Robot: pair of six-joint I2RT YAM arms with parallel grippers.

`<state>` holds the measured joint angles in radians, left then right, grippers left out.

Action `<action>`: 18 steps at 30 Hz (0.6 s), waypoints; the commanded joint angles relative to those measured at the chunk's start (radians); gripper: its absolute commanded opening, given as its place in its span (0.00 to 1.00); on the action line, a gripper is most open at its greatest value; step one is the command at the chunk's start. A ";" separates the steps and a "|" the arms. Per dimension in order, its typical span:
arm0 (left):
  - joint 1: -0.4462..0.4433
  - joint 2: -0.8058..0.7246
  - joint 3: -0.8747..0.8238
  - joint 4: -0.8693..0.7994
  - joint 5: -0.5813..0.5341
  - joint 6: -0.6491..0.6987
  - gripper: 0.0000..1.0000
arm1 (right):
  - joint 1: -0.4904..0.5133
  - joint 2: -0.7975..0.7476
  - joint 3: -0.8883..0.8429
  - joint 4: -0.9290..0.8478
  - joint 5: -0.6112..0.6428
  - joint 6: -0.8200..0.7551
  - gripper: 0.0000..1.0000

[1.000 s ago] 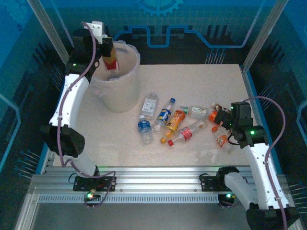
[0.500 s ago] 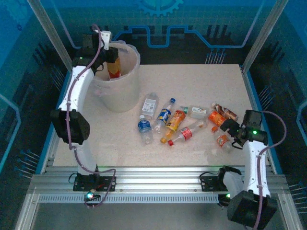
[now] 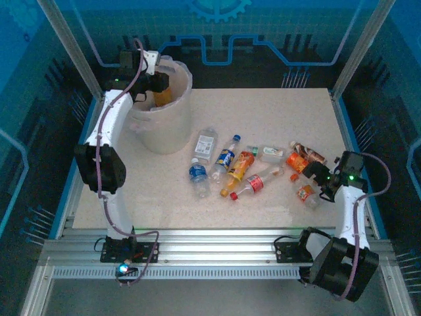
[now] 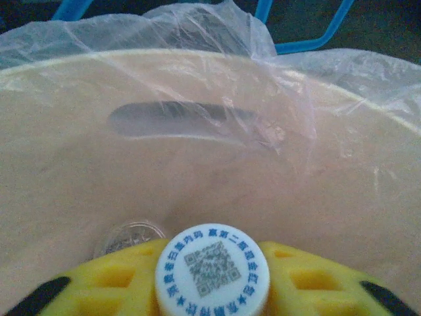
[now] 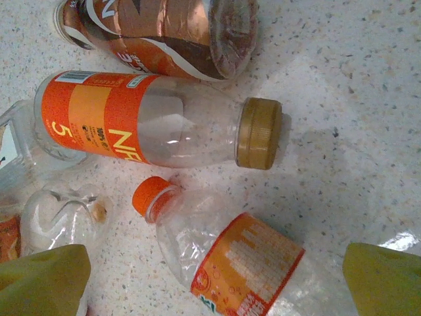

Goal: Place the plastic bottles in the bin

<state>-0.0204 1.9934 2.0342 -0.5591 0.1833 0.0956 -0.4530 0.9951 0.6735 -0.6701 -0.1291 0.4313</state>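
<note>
Left wrist view, bottle (image 4: 212,268) hidden below its cap, tool fingers (image 4: 115,280) cropped

A pale speckled tabletop (image 3: 276,112) lies inside an enclosure, its fine grey and brown flecks plain in the right wrist view (image 5: 342,59). Slotted aluminium rails (image 3: 217,253) run along its near edge. Slanted metal posts (image 3: 66,43) frame blue-lit walls, with a gear motif (image 3: 217,10) on the back panel.

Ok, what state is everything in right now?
Bin: upright, bag-lined.
Left end effector: over the bin, white-capped bottle between its jaws, grip unclear.
Right end effector: open, above orange-capped bottle.
Loose bottles: lying flat on the table.
</note>
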 commanded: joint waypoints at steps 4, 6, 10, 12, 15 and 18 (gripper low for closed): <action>0.008 0.001 0.051 -0.022 0.026 -0.019 0.69 | -0.015 0.051 -0.009 0.065 -0.036 -0.030 1.00; 0.008 -0.006 0.055 -0.027 0.026 -0.020 0.74 | -0.016 0.067 -0.009 0.069 -0.030 -0.028 1.00; 0.008 -0.032 0.058 -0.031 0.026 -0.029 0.80 | -0.016 0.088 -0.014 0.064 -0.009 -0.025 1.00; 0.008 -0.052 0.057 -0.036 0.023 -0.037 0.82 | -0.017 0.098 -0.014 0.058 -0.003 -0.024 1.00; 0.007 -0.085 0.052 -0.044 0.015 -0.057 0.88 | -0.018 0.112 -0.017 0.055 0.000 -0.021 1.00; 0.008 -0.128 0.037 -0.053 0.010 -0.086 0.93 | -0.018 0.116 -0.024 0.050 0.004 -0.019 1.00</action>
<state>-0.0204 1.9617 2.0533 -0.5922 0.1886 0.0475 -0.4530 1.1038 0.6685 -0.6113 -0.1352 0.4175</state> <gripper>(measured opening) 0.927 0.997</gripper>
